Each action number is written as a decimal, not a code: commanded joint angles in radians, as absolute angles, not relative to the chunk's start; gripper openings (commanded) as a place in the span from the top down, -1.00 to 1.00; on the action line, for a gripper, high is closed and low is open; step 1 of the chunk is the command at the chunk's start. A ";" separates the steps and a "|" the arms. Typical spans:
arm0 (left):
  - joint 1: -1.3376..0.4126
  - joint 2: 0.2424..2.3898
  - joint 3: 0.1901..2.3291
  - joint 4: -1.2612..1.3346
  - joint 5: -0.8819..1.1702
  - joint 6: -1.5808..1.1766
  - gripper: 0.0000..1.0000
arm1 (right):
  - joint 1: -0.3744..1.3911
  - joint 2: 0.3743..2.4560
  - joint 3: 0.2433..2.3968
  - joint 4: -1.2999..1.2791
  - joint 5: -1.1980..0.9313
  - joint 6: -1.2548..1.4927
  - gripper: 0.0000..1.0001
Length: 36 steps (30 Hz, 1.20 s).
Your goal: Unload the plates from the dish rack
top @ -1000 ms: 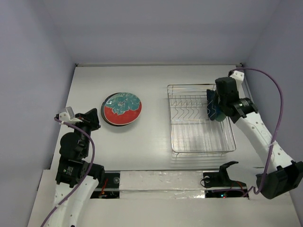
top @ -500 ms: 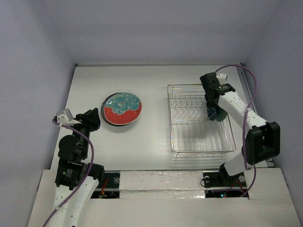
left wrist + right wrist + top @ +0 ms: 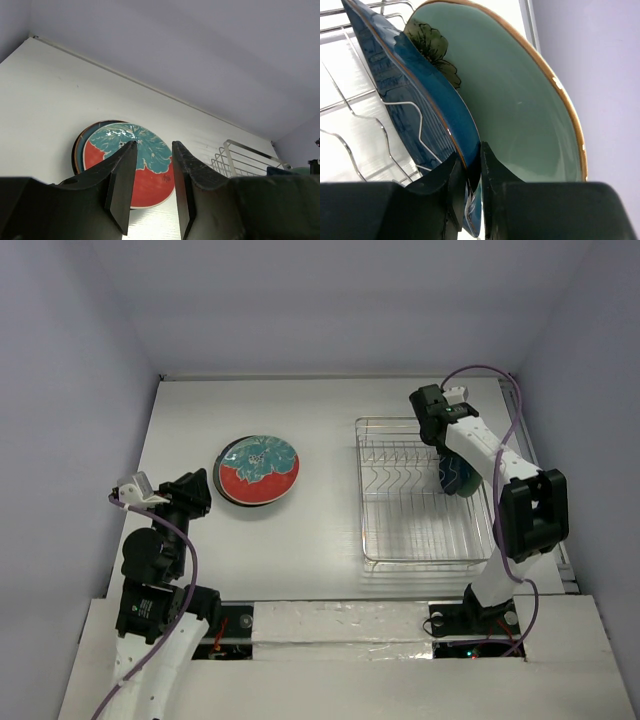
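Note:
The silver wire dish rack [image 3: 425,558] stands right of centre. At its right side a navy leaf-shaped dish [image 3: 450,476] and a mint green plate [image 3: 468,480] stand on edge. In the right wrist view my right gripper [image 3: 472,162] is shut on the rim of the navy dish [image 3: 415,100], with the mint plate [image 3: 520,110] just behind it. The red plate with the teal flower [image 3: 258,469] lies on top of a stack on the table at the left. My left gripper [image 3: 195,490] is open and empty, near that stack, which also shows in the left wrist view [image 3: 150,180].
White walls close the table at the back and both sides. The right wall is close behind the rack's right edge. The rack's wire corner [image 3: 240,155] shows to the right in the left wrist view. A darker plate rim [image 3: 77,150] shows under the red plate.
My right arm has folded back and its wrist has swung left along the rack's back edge, staying at the navy dish. The left arm has hardly moved.

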State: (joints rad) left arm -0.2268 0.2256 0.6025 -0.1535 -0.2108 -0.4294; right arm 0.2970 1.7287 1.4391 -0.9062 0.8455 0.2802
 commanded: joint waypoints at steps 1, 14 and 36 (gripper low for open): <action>-0.210 0.221 0.601 -0.103 -0.207 -0.426 0.38 | 0.298 1.710 1.497 -0.931 0.951 0.290 0.86; -0.190 0.232 0.598 -0.097 -0.207 -0.428 0.38 | 0.437 1.672 1.719 -1.071 1.095 0.296 1.00; -0.190 0.245 0.600 -0.101 -0.207 -0.425 0.35 | 0.733 1.471 1.651 -0.609 0.369 0.492 1.00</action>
State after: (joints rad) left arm -0.1944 0.2291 0.6025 -0.1532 -0.2108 -0.4294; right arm 0.6640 1.5097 1.7119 -0.8482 0.5900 0.4156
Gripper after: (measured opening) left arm 0.322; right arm 0.186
